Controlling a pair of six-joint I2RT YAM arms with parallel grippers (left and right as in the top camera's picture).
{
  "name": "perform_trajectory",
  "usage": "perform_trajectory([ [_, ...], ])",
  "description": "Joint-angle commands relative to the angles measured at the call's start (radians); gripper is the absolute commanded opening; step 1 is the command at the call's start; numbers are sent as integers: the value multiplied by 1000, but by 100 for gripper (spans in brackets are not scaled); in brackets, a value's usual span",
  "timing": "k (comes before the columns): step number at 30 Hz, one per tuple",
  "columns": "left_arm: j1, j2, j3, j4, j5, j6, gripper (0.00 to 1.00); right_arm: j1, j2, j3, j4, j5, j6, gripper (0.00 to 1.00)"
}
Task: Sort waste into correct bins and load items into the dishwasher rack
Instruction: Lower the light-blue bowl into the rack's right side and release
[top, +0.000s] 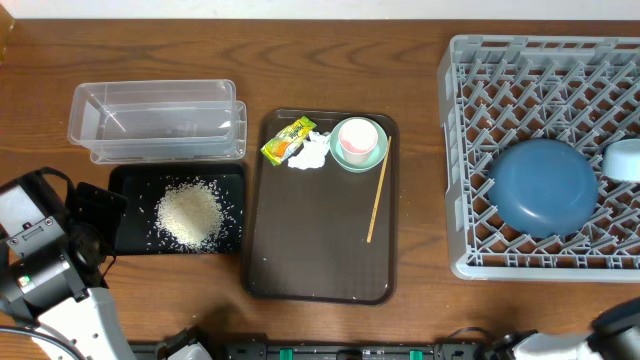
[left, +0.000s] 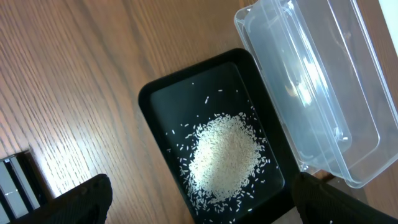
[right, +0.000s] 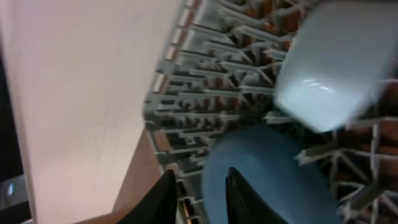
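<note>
On the brown serving tray (top: 310, 240): the wooden stick (top: 377, 200) is found along the tray's right side, lying flat, with nothing on it.
Stick, long axis: it runs almost from the far side to the robot's side, a little slanted. The far end leans to the right and ends just beside the mint-green bowl (top: 352, 161). The near end points to the front edge of the tray.
Stick from the left gripper (left: 208, 208): well apart to the right. This gripper hangs over the black tray (top: 125, 180) with the rice (top: 188, 215), its fingers spread wide and nothing between them.
Stick from the right gripper (right: 202, 199): to the left, beyond the rim of the dishwasher rack (top: 480, 90). The fingers are seen parted with an empty gap, and behind them the dark-blue bowl (top: 543, 187) lies in the rack, turned over as it seems.
Nearer arm: it cannot be told surely, because the right gripper is hardly shown in the overhead view. The right arm is judged better placed, since the rack is on its side.
What the grasp calls for: the thin shaft should be pinched across, so the fingers must be turned crosswise to the stick's axis.
Also on the tray: the snack wrapper (top: 288, 138), the tissue (top: 312, 152), and the pink cup (top: 357, 136) inside the mint-green bowl.
</note>
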Motion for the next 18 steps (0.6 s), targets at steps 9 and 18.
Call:
perform_trajectory([
  [9,5,0,21,-3,-4,-2,95,152,-204,1,32,507,142,9],
  [18,5,0,21,-3,-5,-2,95,378,-24,1,262,815,142,1],
])
